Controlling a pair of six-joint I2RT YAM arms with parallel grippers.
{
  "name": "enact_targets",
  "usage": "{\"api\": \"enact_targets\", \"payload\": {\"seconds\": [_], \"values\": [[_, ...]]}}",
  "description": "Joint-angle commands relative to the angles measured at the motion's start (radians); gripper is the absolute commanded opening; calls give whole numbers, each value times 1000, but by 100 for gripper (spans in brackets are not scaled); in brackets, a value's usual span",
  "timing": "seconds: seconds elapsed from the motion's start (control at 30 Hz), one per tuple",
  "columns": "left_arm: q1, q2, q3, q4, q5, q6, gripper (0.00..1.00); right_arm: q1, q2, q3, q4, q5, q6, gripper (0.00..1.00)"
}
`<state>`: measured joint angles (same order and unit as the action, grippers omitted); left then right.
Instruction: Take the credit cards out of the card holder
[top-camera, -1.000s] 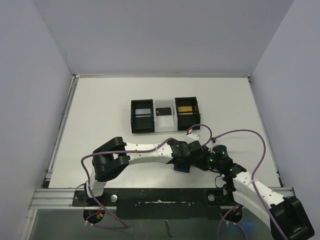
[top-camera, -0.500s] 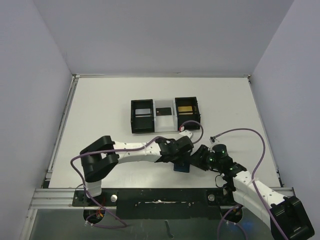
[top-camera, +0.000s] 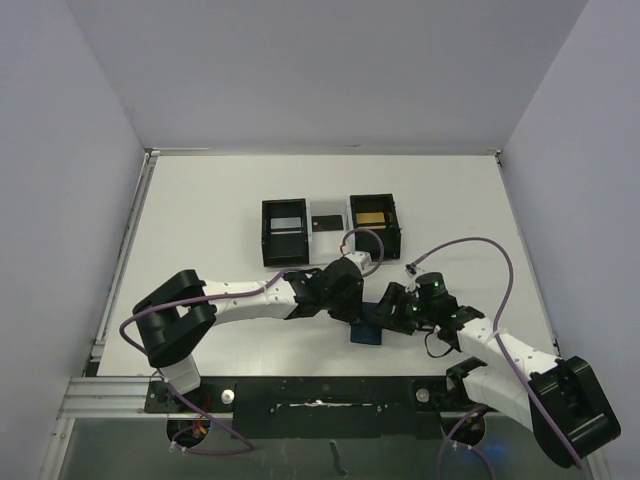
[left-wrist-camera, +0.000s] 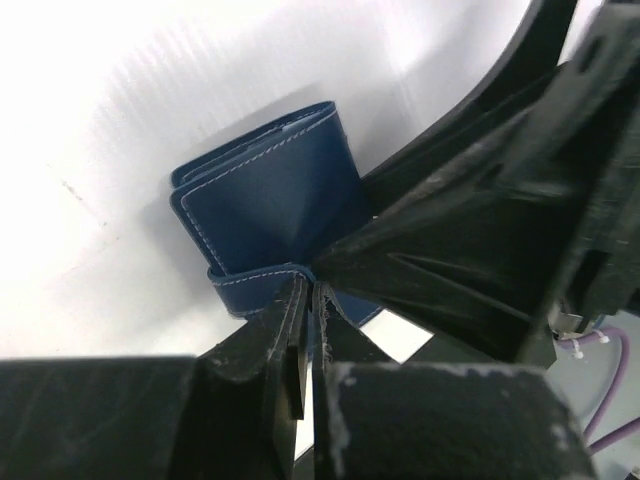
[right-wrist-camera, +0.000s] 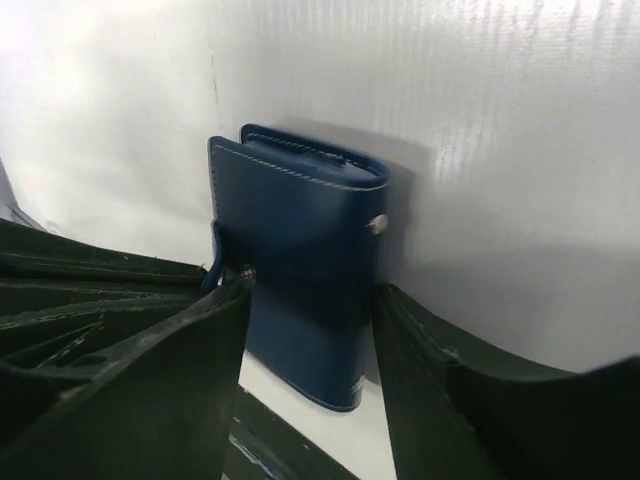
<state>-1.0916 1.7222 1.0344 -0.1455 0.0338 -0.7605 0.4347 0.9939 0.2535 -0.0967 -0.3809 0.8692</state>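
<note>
Card holder (left-wrist-camera: 270, 200): navy, folded, on bench (top-camera: 200, 220) near the arm bases. Left fingers (left-wrist-camera: 285, 330) have just clamped together on its strap (left-wrist-camera: 255, 278). Right fingers (right-wrist-camera: 150, 350), spreading wider, straddle it. Likely prelude to unfolding.

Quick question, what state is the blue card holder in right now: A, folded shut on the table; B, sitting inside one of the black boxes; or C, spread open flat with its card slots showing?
A: the card holder is folded shut, with only its navy outer cover and snap showing. It lies on the table, apart from the black boxes.
</note>
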Motion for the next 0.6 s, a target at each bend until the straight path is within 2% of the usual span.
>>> {"api": "enact_targets", "payload": {"seconds": [0.0, 0.1, 0.23, 0.33, 0.43, 0.5, 0.57], "values": [[2, -30, 12, 114, 61, -28, 0, 8, 31, 28, -90, -29, -88, 43], [23, -16, 25, 76, 81, -24, 0, 0, -9, 24, -128, -36, -88, 27], [48, -20, 46, -24, 49, -10, 0, -16, -127, 43, -226, -52, -83, 14], [49, -37, 58, -131, -41, -6, 0, -46, -171, 47, -237, -53, -101, 16], [48, -66, 0, -125, -75, -6, 0, -90, -124, 35, -224, -42, -141, 19], [55, -73, -43, -118, -97, -25, 7, -109, -60, 20, -158, -68, -132, 21], [59, -73, -75, -89, -79, -48, 22, -109, 4, 89, -220, -33, -120, 26]]}}
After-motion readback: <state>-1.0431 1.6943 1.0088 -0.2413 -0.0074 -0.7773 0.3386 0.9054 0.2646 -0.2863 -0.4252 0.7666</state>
